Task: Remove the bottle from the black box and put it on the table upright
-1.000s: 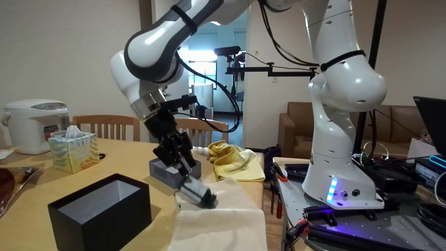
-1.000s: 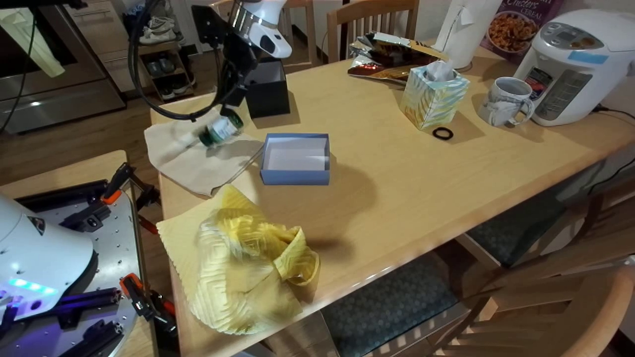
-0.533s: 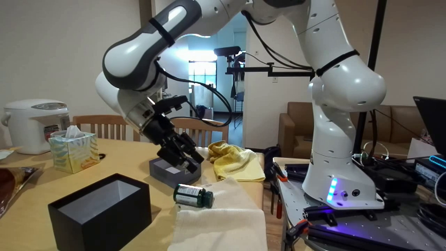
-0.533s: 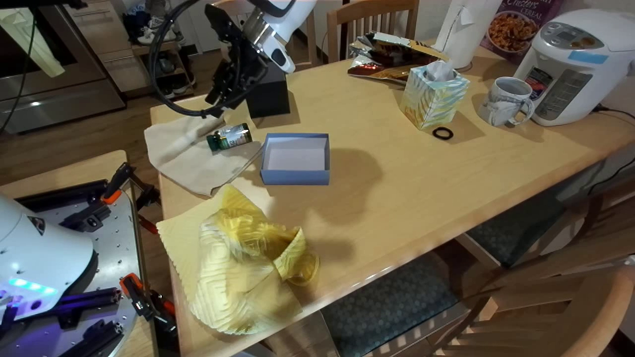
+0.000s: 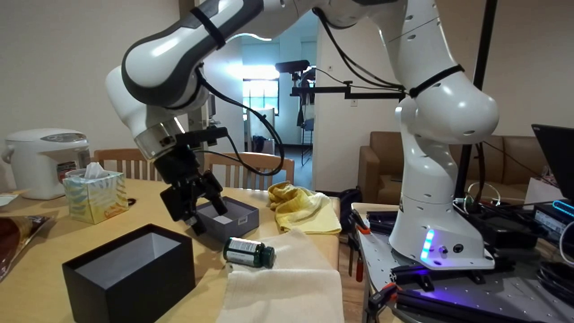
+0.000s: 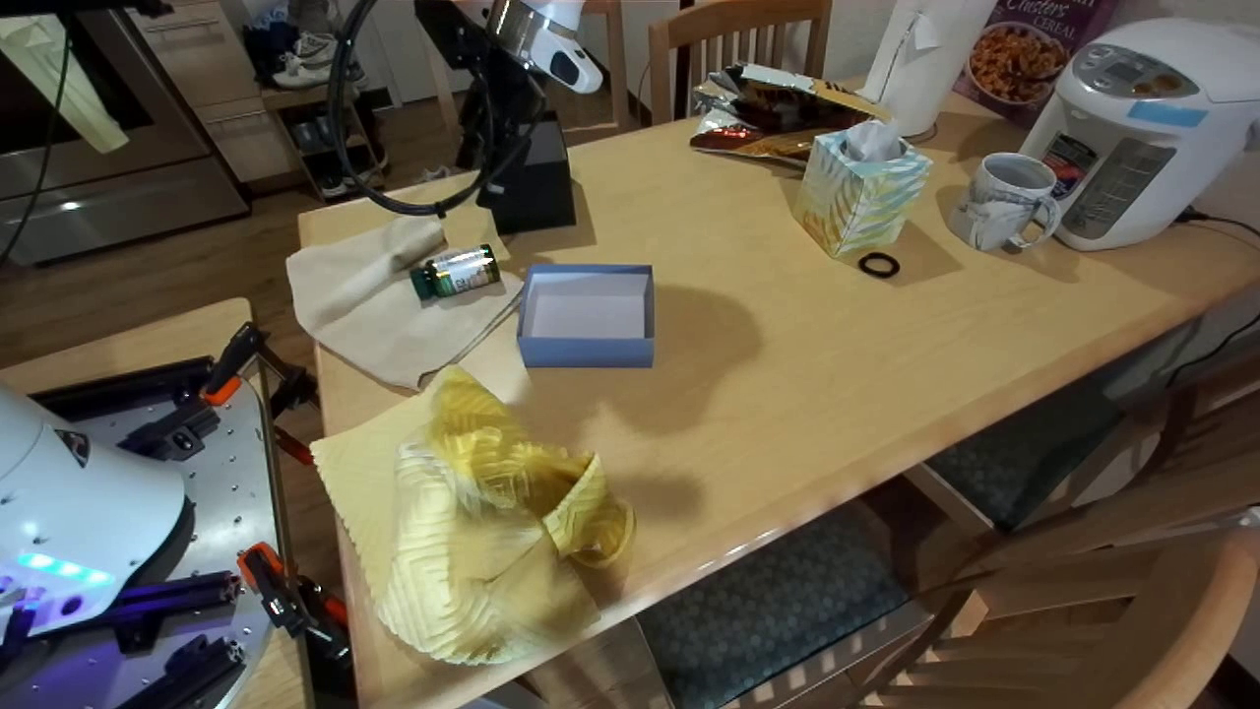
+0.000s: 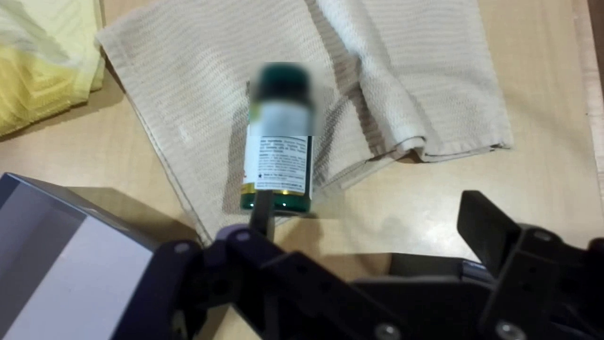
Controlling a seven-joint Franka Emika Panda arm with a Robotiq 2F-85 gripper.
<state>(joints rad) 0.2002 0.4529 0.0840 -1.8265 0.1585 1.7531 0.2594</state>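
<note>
The dark green bottle (image 5: pixel 249 252) with a white label lies on its side on the pale cloth (image 6: pixel 379 330). Its cap looks dark green. In the wrist view the bottle (image 7: pixel 281 158) has its base towards me, and one fingertip overlaps the base in the picture. My gripper (image 5: pixel 210 219) is open, above the table and apart from the bottle, between the black box and the grey box. Nothing sits between the fingers of the gripper (image 7: pixel 368 203). Beside the bottle stands the black box (image 5: pixel 148 282), open at the top. Tan wood of the table (image 6: pixel 837 364) shows around them.
A small grey-blue box (image 6: pixel 586 352) stands close to the bottle. A crumpled yellow cloth (image 6: pixel 502 512) lies near the table edge. Further off are a tissue box (image 6: pixel 861 192), a mug (image 6: pixel 999 202), a white water boiler (image 6: pixel 1152 118) and a foil bag (image 6: pixel 758 138).
A second ago the bottle hung tilted at my gripper's fingertips. I let it go and it came down on its side on the cloth. My gripper has since moved away towards the black box.
</note>
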